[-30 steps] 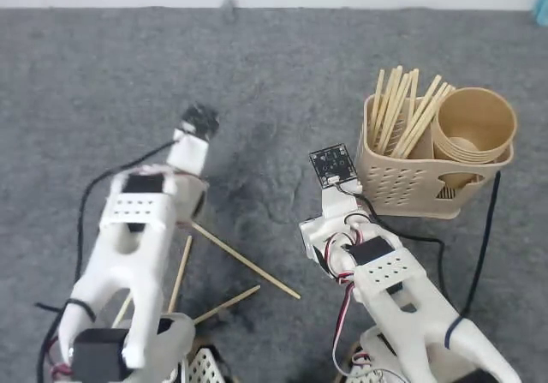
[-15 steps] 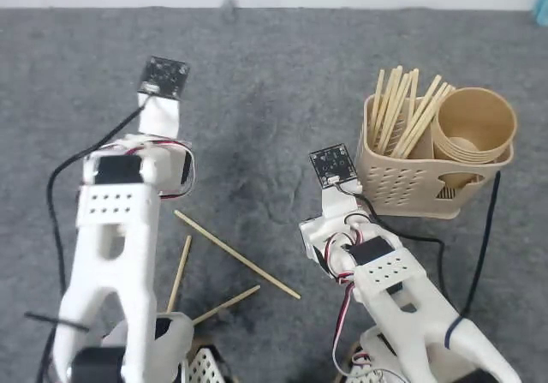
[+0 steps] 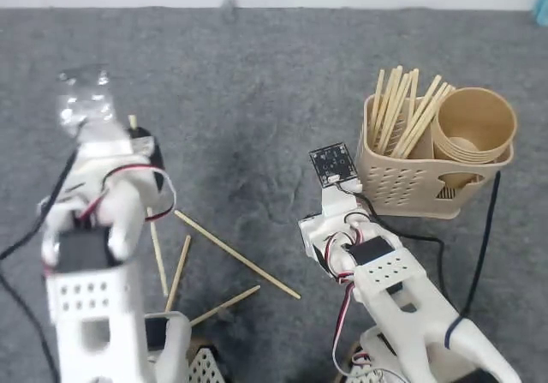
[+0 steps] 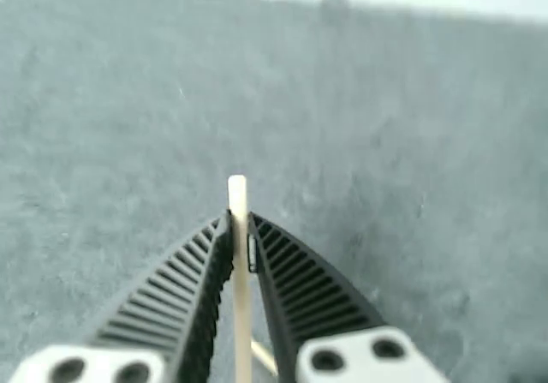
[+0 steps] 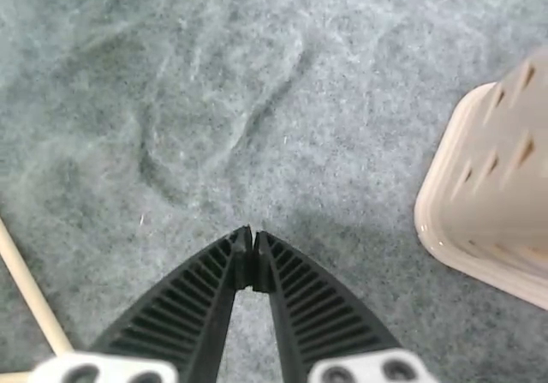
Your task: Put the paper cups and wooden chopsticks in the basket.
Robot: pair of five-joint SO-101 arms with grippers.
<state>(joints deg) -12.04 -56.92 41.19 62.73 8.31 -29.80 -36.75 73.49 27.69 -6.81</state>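
Where basket (image 3: pixel 402 188) stands, chopsticks (image 3: pixel 396 113), paper cups (image 3: pixel 476 124) inside

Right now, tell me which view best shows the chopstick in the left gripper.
The left wrist view: the chopstick is clamped in the left gripper, tip poking past it. The high view catches its two ends beyond the arm, middle hidden. The right wrist view faces mat and basket.
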